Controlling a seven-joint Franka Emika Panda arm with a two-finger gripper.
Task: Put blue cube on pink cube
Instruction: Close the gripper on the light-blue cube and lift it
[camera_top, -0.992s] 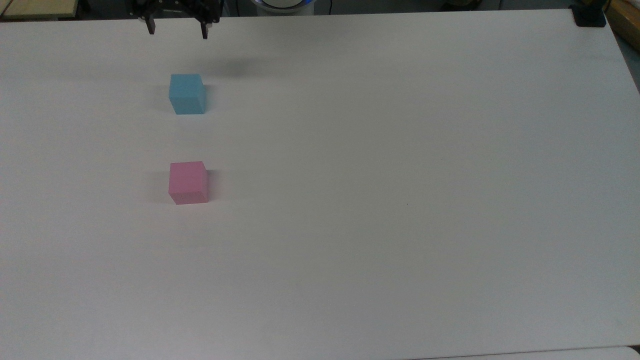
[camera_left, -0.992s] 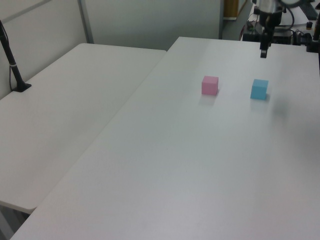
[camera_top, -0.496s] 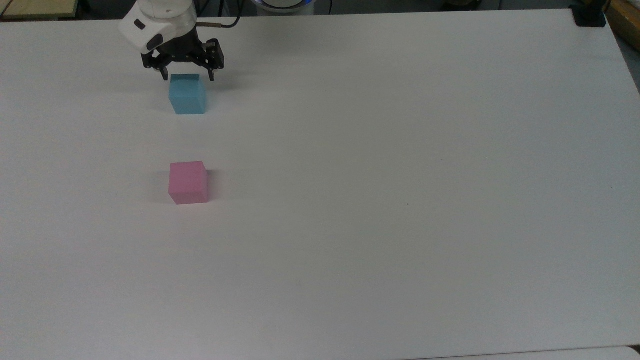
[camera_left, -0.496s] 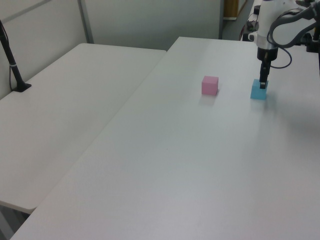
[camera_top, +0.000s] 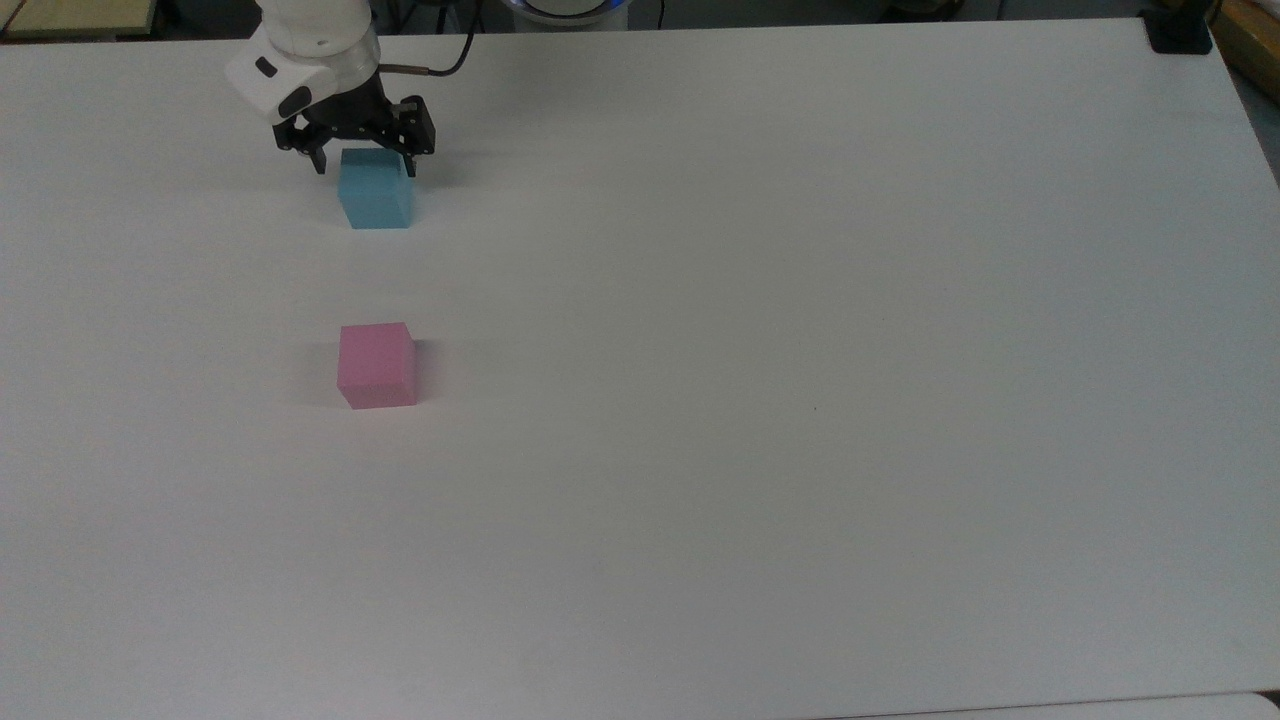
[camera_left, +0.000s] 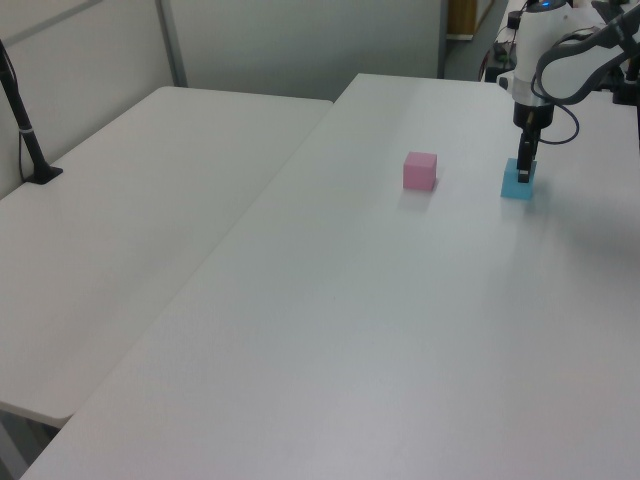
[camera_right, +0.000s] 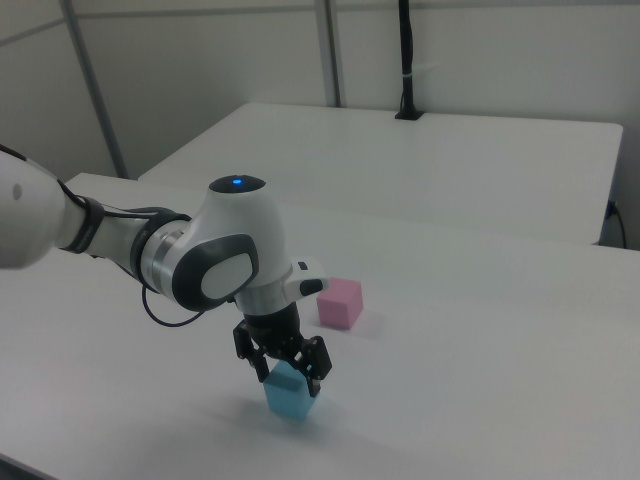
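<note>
The small pastel pink cube (camera_top: 376, 364) with plain, dull faces sits on the white worktop (camera_top: 800, 400), left of the middle of the top view. It stands alone, with nothing on it. Farther back, in the upper left of the top view, sits the small sky-blue cube (camera_top: 375, 195) with plain, dull faces, well apart from the pink one. The black tool (camera_top: 362, 163) is down over it, its two fingers spread apart, one on each side of the cube's top and not squeezing yet.

The blue cube looks light and stiff, with flat sides that are not shiny, so it should not slip much. The best hold looks like two opposite flat sides, near the middle, so it stays level for stacking.
</note>
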